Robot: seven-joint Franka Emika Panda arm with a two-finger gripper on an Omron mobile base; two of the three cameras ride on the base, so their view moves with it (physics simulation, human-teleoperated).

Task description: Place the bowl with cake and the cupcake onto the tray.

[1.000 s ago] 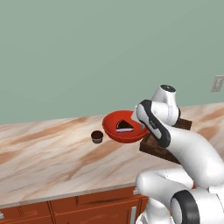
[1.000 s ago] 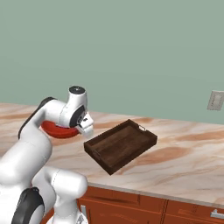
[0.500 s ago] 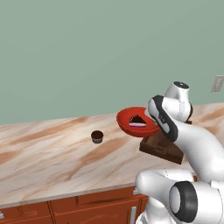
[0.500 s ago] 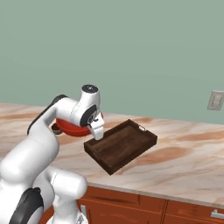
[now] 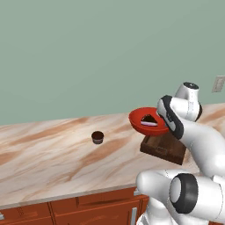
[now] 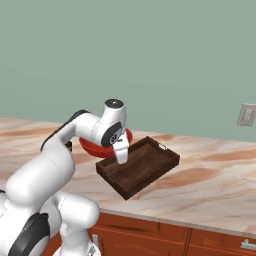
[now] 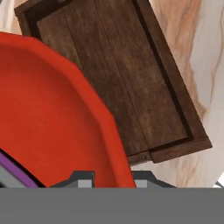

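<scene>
The glossy red bowl with a dark cake wedge hangs in the air, held by its rim. My gripper is shut on that rim; a finger points down over the tray. The bowl hovers above the near-left end of the dark wooden tray, partly overlapping it. In the hand view the bowl fills the left side, with the tray's floor beneath and to the right. The small brown cupcake stands alone on the counter, left of the bowl.
The marble counter runs wide left of the cupcake and right of the tray. A wall outlet sits on the green wall at the right. Wooden cabinet fronts lie below the counter edge.
My arm has carried the red bowl to the right, away from the cupcake, until it hangs over the tray's edge. The cupcake and tray have not moved.
</scene>
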